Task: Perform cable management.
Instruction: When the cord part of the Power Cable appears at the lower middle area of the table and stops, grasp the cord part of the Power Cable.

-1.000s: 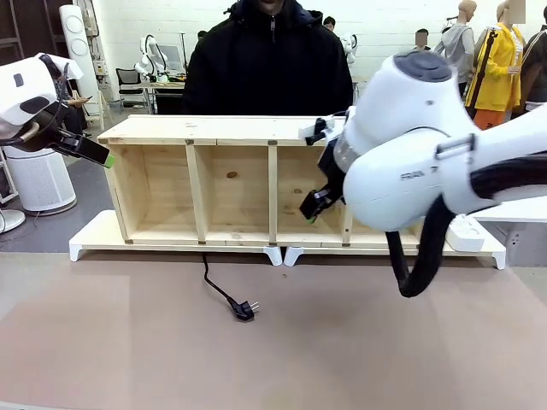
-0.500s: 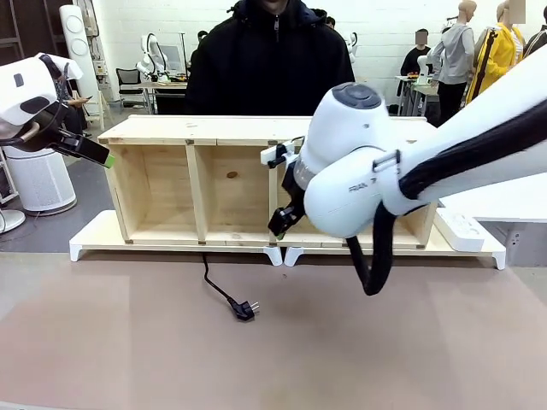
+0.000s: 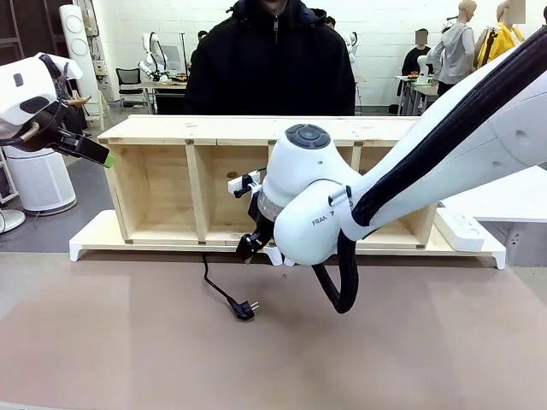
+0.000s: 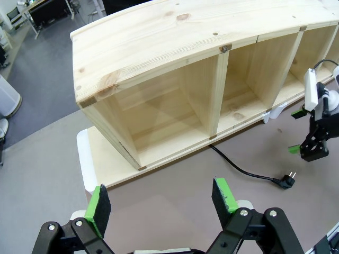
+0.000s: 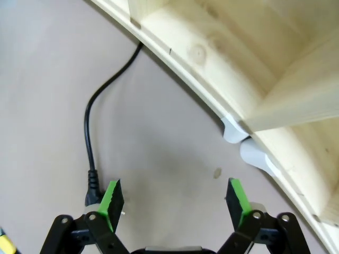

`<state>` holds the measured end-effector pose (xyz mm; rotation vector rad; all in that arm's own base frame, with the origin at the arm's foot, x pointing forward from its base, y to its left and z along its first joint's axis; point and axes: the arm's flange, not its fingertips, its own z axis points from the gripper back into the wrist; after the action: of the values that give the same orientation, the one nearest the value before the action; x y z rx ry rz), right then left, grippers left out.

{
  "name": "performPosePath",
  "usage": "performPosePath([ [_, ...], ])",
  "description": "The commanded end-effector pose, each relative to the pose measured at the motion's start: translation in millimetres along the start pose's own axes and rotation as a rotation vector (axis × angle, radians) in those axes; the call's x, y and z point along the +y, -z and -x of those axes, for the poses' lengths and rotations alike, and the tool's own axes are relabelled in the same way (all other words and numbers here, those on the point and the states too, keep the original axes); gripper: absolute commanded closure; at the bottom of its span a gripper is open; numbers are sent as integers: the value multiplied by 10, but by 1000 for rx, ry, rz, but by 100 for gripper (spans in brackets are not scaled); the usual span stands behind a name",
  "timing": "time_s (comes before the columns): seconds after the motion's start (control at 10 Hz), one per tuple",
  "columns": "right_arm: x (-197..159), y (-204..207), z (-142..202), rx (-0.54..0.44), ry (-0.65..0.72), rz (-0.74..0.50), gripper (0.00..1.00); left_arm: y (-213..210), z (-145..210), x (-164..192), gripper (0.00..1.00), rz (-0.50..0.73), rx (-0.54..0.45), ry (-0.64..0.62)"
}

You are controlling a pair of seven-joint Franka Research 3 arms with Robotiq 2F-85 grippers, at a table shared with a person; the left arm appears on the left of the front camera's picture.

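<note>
- The cable (image 3: 217, 285) is seen on the brown table (image 3: 120, 350). It comes out from under the front edge of the wooden shelf unit (image 3: 214, 129) and curves toward the robot's side.
- Its black plug (image 3: 245, 309) lies flat on the table, apart from the shelf unit, with its pins pointing away from the cord.
- The right claw (image 5: 175, 198) is held open, its green pads spread wide with nothing between them. It hangs above the table just in front of the shelf unit's base board.
- In the right wrist view, the plug end is seen just beside one green pad (image 5: 112, 198). Contact cannot be judged there, but in the front view the claw is clearly above the plug.
- The left claw (image 4: 161, 203) is also open and empty. It is raised off to the shelf unit's left end, well apart from the cable.
- A white power strip (image 3: 462, 231) is seen on the base board at the right.
- A person (image 3: 270, 68) in a black jacket stands behind the shelf unit.
</note>
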<state>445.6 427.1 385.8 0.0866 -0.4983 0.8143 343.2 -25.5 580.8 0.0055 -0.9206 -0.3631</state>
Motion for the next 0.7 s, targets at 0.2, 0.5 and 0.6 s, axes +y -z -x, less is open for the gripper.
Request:
performPosePath([
  [0.2,373,397,-16,42,5,55,0,2,0,13,0,-2,-8,-2],
  [0.5,579,612,2,69,-29,49,0,2,0,13,0,-2,-8,-2],
  [0.6,655,655,-2,86,-46,53,0,2,0,13,0,-2,-8,-2],
])
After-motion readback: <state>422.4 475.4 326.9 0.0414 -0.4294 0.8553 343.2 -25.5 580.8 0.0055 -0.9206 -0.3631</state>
